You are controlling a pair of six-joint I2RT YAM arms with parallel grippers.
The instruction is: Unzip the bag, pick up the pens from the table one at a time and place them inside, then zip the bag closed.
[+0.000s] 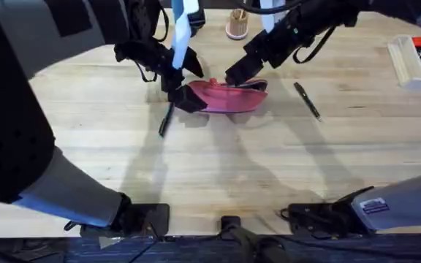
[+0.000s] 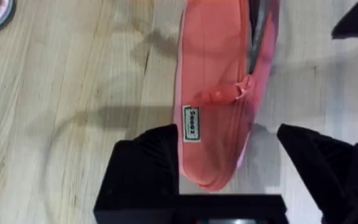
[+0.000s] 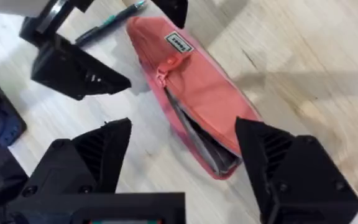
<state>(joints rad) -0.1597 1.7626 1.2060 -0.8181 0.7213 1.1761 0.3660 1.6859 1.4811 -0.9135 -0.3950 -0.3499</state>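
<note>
Overhead looks down, forward, both wrists close — sharing bag (image 1: 229, 96)

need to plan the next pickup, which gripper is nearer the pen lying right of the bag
Right. The right gripper hovers at the bag's right half, nearer that pen; the left gripper is at the bag's left end.

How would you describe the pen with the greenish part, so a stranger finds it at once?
Start at the pink bag in the middle of the table. The pen lies just off its left end, near the left claw. The other pen lies right of the bag.
</note>
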